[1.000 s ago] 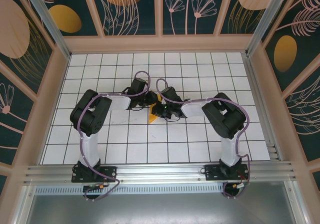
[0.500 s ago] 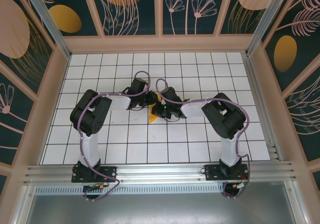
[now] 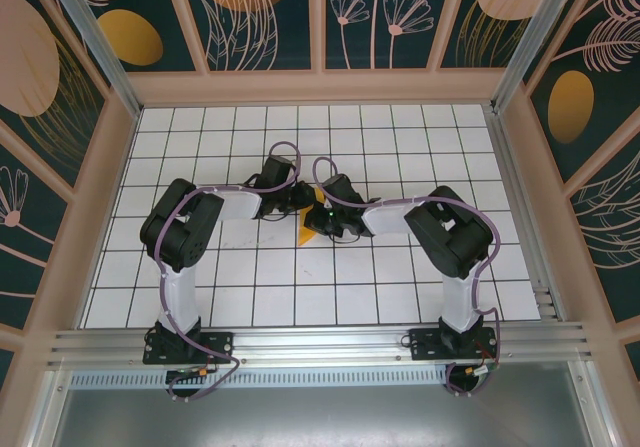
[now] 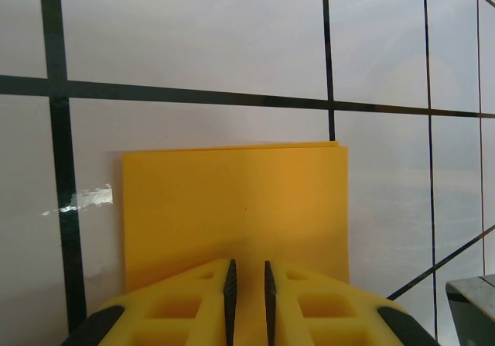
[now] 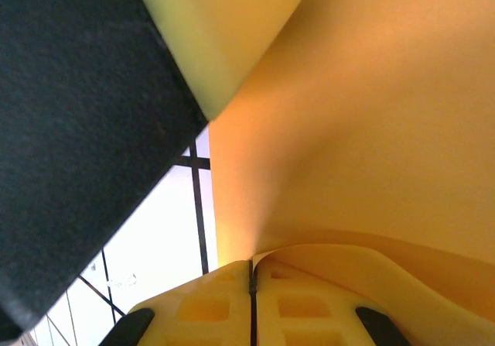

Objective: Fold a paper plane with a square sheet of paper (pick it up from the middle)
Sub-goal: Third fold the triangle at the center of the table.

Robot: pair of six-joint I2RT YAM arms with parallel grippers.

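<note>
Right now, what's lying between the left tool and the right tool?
The folded orange paper, seen in the top view; wrist views show only the right tool pinching it.

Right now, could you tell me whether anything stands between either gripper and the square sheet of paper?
Nothing visible does. The right gripper is shut on an edge of the square sheet of paper, and the left gripper, its fingers a narrow gap apart, sits at its edge, not pinching it.

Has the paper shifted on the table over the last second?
No. The paper sits on the same grid tiles in the overhead view as before.
</note>
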